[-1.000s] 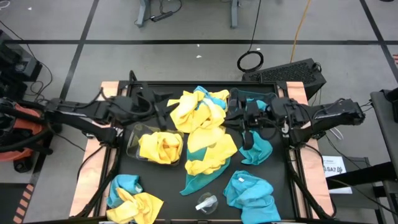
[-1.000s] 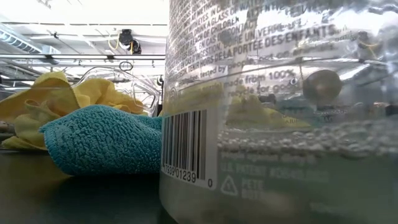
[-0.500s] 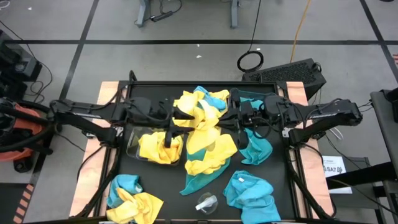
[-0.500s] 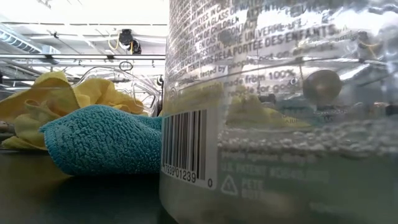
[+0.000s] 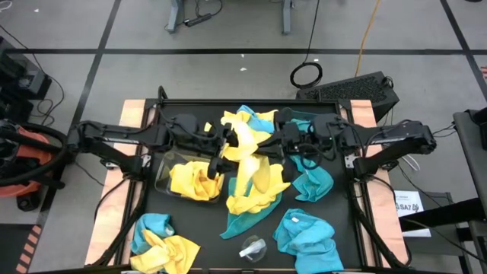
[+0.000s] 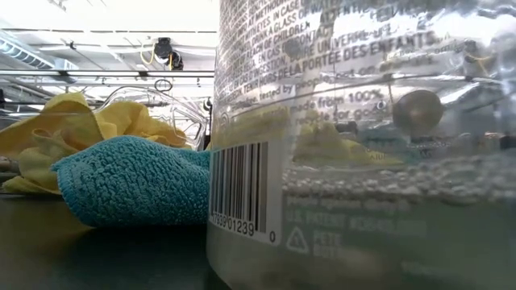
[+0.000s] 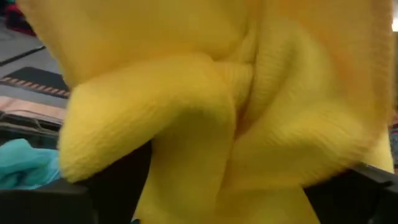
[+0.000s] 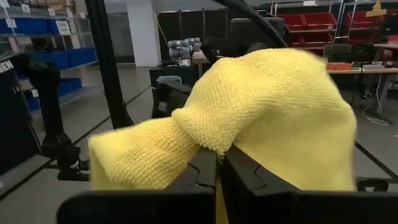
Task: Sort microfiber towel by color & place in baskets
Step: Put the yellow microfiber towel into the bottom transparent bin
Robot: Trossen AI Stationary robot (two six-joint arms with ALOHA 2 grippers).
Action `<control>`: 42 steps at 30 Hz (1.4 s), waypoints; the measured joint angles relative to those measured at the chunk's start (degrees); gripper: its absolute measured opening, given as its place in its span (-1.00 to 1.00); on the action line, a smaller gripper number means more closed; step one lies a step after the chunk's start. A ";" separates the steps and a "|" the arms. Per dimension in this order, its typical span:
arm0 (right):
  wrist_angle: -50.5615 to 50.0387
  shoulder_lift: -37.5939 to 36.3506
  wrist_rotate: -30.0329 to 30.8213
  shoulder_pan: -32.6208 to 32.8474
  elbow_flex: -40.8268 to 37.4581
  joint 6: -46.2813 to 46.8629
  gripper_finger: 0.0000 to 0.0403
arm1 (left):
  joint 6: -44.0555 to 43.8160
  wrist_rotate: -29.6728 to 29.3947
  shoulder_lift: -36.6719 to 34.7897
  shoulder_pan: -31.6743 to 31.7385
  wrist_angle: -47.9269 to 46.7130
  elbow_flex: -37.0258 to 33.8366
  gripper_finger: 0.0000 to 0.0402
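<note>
In the high view my right gripper (image 5: pixel 275 144) is shut on a yellow towel (image 5: pixel 253 144) pulled up from the mixed pile (image 5: pixel 255 186) at the table's middle. My left gripper (image 5: pixel 227 143) has come up against the same towel from the left. In the left wrist view yellow cloth (image 7: pixel 211 112) fills the picture and bulges between that gripper's spread fingers. A clear basket (image 5: pixel 160 173) at the left holds a yellow towel (image 5: pixel 196 181). A teal towel (image 5: pixel 312 183) lies at the right; whether a basket stands under it I cannot tell. My right gripper pinches a bunched fold of the yellow towel (image 8: pixel 208 146) between its two shut fingers, coming level from the table's right. The cloth drapes over both fingers (image 8: pixel 249 174), and its lower part (image 5: pixel 255 179) hangs down onto the pile. My left gripper has the cloth (image 7: pixel 186 149) bunched between its open fingers; whether the fingers touch it I cannot tell.
Teal and yellow towels (image 5: pixel 161 240) lie at the near left corner, a teal one (image 5: pixel 304 232) at the near right, another (image 5: pixel 242 222) under the pile. A clear labelled bottle (image 5: pixel 253 247) at the near edge fills much of the low view (image 6: pixel 363 145) beside a teal towel (image 6: pixel 137 189).
My left gripper has travelled toward the table's right, from over the left basket up to the yellow towel. My right gripper has moved a little toward the left with the towel, which now stands gathered and raised between the two grippers, its lower part still on the pile.
</note>
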 joint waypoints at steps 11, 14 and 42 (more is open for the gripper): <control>-0.07 2.85 0.20 -0.38 1.11 -0.59 -1.00 | 1.33 -1.40 1.02 0.33 1.73 -0.01 0.37; 0.42 2.85 0.40 -0.38 1.11 -0.59 -1.00 | 2.86 -1.33 1.02 0.51 0.32 -0.01 -0.08; -19.78 2.78 0.64 -0.31 1.11 7.38 -0.15 | 6.40 -6.19 -13.66 0.52 -44.67 -0.01 -0.94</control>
